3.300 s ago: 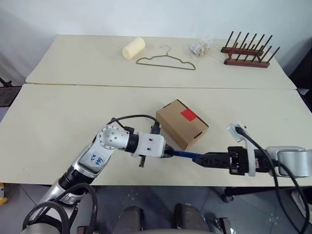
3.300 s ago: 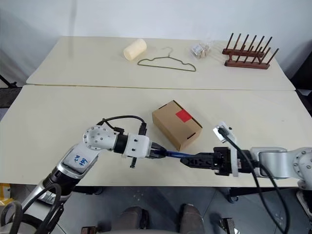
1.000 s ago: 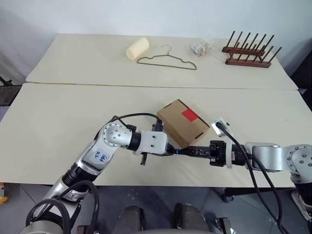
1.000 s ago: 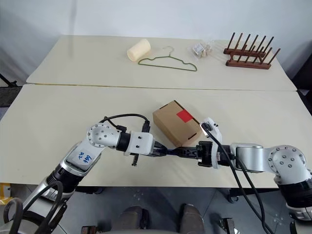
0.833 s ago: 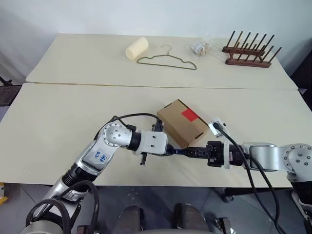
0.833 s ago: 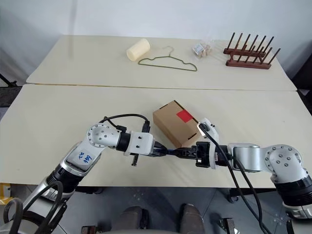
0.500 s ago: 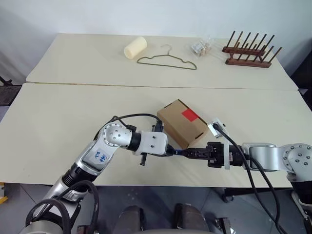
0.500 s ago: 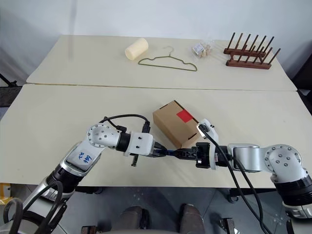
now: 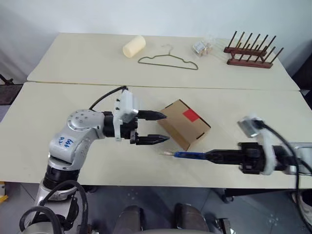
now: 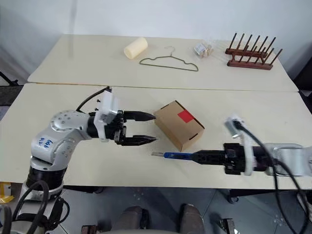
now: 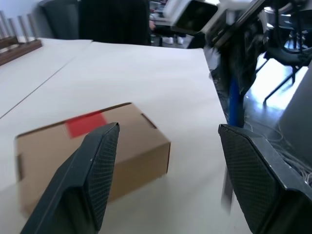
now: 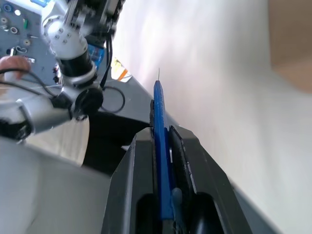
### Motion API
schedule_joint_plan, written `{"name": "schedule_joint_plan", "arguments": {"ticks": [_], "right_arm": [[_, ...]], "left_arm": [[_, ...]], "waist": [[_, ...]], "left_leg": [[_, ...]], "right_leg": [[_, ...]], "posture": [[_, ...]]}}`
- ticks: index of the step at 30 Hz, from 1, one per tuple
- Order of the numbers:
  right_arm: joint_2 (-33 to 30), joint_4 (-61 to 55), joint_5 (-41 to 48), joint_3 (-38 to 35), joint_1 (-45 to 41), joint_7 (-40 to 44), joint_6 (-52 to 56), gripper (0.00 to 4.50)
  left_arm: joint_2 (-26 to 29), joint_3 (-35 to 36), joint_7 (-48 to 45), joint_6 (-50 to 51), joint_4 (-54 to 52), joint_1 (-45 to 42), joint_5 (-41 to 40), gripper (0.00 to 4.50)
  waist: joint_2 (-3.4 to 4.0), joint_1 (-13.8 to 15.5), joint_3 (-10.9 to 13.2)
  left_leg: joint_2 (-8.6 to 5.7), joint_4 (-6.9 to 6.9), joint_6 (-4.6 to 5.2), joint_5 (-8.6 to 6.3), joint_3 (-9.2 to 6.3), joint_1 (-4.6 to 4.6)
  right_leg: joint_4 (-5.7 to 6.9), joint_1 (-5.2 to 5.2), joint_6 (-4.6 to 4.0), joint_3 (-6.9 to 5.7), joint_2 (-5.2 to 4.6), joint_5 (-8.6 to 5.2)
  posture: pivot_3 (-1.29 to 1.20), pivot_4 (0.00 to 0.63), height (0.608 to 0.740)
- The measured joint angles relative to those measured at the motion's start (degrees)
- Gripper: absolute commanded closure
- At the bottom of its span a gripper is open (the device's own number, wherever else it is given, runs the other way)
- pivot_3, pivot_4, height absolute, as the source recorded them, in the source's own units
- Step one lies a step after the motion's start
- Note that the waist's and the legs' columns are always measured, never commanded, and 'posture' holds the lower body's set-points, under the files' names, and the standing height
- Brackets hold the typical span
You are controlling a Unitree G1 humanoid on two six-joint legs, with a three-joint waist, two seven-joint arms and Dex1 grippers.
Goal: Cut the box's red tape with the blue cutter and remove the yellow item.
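Red tape (image 9: 190, 115) sits on top of the box (image 9: 183, 124). Right tool (image 10: 210, 157) is clamped on the blue cutter (image 10: 176, 155); left tool (image 9: 158, 127) is apart. Bring the tip slowly across the tape.

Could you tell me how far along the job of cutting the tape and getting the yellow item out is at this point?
Done: the right gripper is shut on the blue cutter.
In hand: the open left gripper hovers beside the box.
Left: the red tape looks uncut, the flaps are closed and nothing has come out.
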Motion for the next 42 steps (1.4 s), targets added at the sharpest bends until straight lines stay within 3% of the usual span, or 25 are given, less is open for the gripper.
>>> {"name": "schedule_joint_plan", "arguments": {"ticks": [5,8,11,13,15,19,22,42], "right_arm": [[-5.91,1.35,-18.51,-13.07,5.43,16.02,2.63,4.36],[-6.64,3.71,-27.26,-12.15,2.23,20.77,-2.12,4.36],[-4.65,6.19,-37.72,-4.87,-9.02,21.04,-12.12,4.36],[-4.29,6.39,-39.71,-3.0,-9.57,20.78,-14.15,4.36],[5.49,8.46,-46.18,6.04,-24.55,14.53,-17.45,4.36],[13.19,7.87,-52.92,15.73,-34.68,9.26,-17.45,4.36],[16.78,7.47,-55.57,17.69,-40.54,5.73,-16.27,4.36],[13.41,-1.63,-61.64,18.78,-36.9,8.17,-10.68,4.36]], "left_arm": [[-0.15,-0.15,1.22,-2.74,7.3,-0.88,1.34,2.76],[-2.62,-3.18,1.88,-5.8,12.23,-4.44,3.93,3.63],[-6.74,-7.28,3.66,-9.74,19.71,-11.22,8.33,4.5],[-7.38,-8.2,3.92,-10.71,20.01,-11.9,9.11,4.5],[-9.43,-11.13,5.14,-12.41,26.6,-15.76,13.29,4.5],[-12.25,-15.04,5.77,-12.22,28.76,-17.47,16.26,4.5],[-13.94,-15.47,7.42,-9.76,29.17,-17.52,16.67,4.5],[-15.01,-14.91,9.06,0.33,25.25,-16.8,16.26,4.5]], "waist": [[-0.02,0.24,0.01],[-0.05,0.41,0.03],[-0.06,0.0,0.03],[-0.05,-0.27,0.03],[-0.13,-1.02,0.09],[-0.05,-0.75,0.09],[-0.05,-0.42,0.09],[-0.05,-0.42,0.09]], "left_leg": [[-0.07,0.01,0.01,-0.01,0.16,0.02],[-0.14,0.03,0.01,-0.01,0.31,0.01],[-0.15,0.03,0.0,0.0,0.46,0.01],[-0.13,-0.11,-0.07,-0.03,0.46,-0.02],[-0.05,-0.06,-0.17,-0.07,0.54,-0.09],[-0.01,-0.03,-0.19,-0.06,0.49,-0.4],[-0.03,0.02,-0.19,-0.06,0.47,-0.8],[-0.07,0.21,-0.16,-0.05,0.43,-0.88]], "right_leg": [[-0.05,0.01,0.02,0.07,0.04,0.01],[-0.06,-0.01,0.05,0.12,0.04,0.03],[-0.08,-0.03,0.06,0.11,0.09,0.04],[-0.03,-0.11,0.08,0.0,0.09,0.04],[-0.15,-0.13,0.06,-0.21,0.21,0.04],[0.08,-0.54,0.06,-0.31,0.21,0.04],[0.19,-0.95,0.06,-0.37,0.2,0.04],[0.29,-0.9,0.06,-0.59,0.08,0.04]], "posture": [[0.0,0.15,0.74],[0.0,0.15,0.74],[0.0,0.15,0.74],[0.0,0.15,0.74],[0.0,0.15,0.74],[0.0,0.15,0.74],[0.0,0.15,0.74],[0.0,0.15,0.74]]}}
